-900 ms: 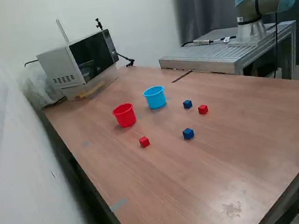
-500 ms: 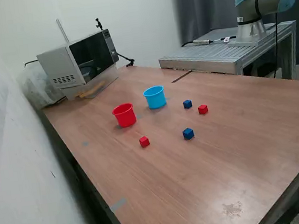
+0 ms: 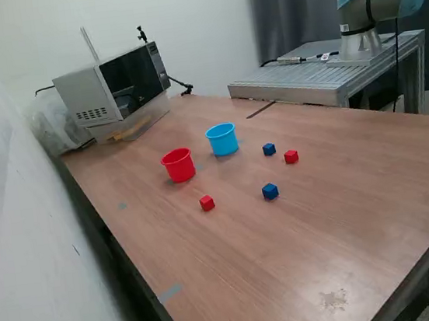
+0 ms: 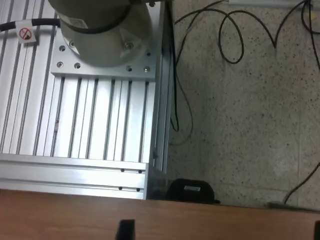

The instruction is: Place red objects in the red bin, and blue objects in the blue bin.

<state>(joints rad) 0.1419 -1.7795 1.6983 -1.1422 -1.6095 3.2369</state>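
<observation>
Reddish-brown wood grain covers a large table [image 3: 346, 215] that fills most of the exterior view. Near its middle stand two small tapered plastic cups, close together but apart: the red cup [image 3: 177, 165] toward the exterior view's left, and the light-blue cup [image 3: 222, 139] just beside it, toward the right and slightly farther back. Both stand upright with open mouths.

Four small cubes lie loose on the tabletop, all outside the cups. One red cube [image 3: 206, 202] sits in front of the red cup, nearer the camera. One dark-blue cube [image 3: 270, 191] lies level with it, toward the exterior view's right. A second dark-blue cube [image 3: 269, 149] rests just right of the light-blue cup, and a second red cube [image 3: 291, 156] sits just beside that one, farther right.

At the table's far corner stands a grey microwave [image 3: 115, 83] against the white wall. Behind the table, a ribbed aluminium platform [image 3: 322, 77] carries the robot arm's base [image 3: 360, 41]; the arm rises out of the picture.

In the wrist view, the camera looks down on the aluminium platform, the speckled floor [image 4: 240, 115] with black cables [image 4: 230, 35], and the table's edge. Two dark finger tips [image 4: 125, 230] peek in at the frame edges, set wide apart, so the gripper [image 4: 220, 231] stands released and holds nothing.
</observation>
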